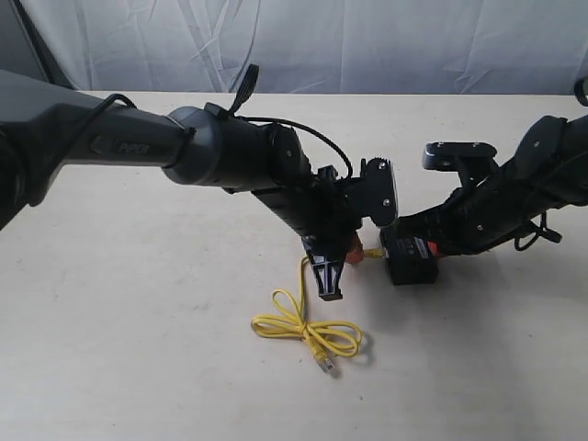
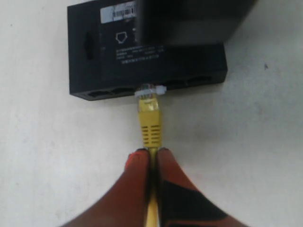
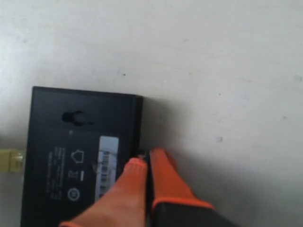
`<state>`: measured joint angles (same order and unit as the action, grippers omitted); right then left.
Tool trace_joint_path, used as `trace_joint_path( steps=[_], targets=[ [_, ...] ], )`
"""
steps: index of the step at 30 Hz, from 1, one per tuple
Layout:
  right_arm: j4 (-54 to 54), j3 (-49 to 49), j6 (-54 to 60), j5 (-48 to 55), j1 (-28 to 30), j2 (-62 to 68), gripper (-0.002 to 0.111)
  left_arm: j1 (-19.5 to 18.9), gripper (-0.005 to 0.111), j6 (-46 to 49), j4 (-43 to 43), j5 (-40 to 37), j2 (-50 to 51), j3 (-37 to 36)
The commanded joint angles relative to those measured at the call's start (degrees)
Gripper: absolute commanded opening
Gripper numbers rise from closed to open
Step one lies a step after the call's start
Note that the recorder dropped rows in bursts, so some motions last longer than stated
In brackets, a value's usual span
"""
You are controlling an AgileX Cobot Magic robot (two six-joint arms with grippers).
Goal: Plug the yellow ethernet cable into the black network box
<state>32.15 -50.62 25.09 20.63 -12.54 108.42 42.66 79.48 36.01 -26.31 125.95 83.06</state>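
1. Two loose loops of the yellow ethernet cable (image 1: 303, 326) lie on the pale worktop (image 1: 138, 349), left of centre, with a free plug (image 1: 324, 364) at their near end
2. From the loops the cord runs up to the left pincer (image 1: 352, 257), whose orange fingers (image 2: 139, 175) are pinched narrow on the cable just behind its yellow boot
3. Ahead of that pincer the clear plug (image 2: 150, 91) meets the port side of the black network box (image 2: 94, 47); whether it is fully seated cannot be told
4. The box lies flat on the worktop, right of centre, its label (image 3: 108, 165) facing up
5. At the box's edge opposite the plug, the right pincer (image 3: 147, 163) has its orange fingers drawn almost together, one lying over the box's top; whether it grips anything I cannot tell
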Motion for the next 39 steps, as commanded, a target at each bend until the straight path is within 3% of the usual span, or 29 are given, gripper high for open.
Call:
trace_joint_path(
  steps=[1,15,27,39],
  targets=[
    [2.36,0.03,0.39,1.02,-0.77,0.08,0.0,0.34,0.0,0.05,2.59,0.29,0.29,0.25],
    [8.31,0.03,4.96,2.46,-1.42,-0.16,0.0,0.34,0.0,0.15,7.19,0.65,0.71,0.25],
    [8.28,0.03,4.48,1.51,6.55,-2.14,0.0,0.34,0.0,0.15,5.32,0.45,0.71,0.25],
    [11.13,0.03,5.26,5.17,4.31,-1.8,0.0,0.34,0.0,0.15,5.32,0.45,0.71,0.25]
  ],
)
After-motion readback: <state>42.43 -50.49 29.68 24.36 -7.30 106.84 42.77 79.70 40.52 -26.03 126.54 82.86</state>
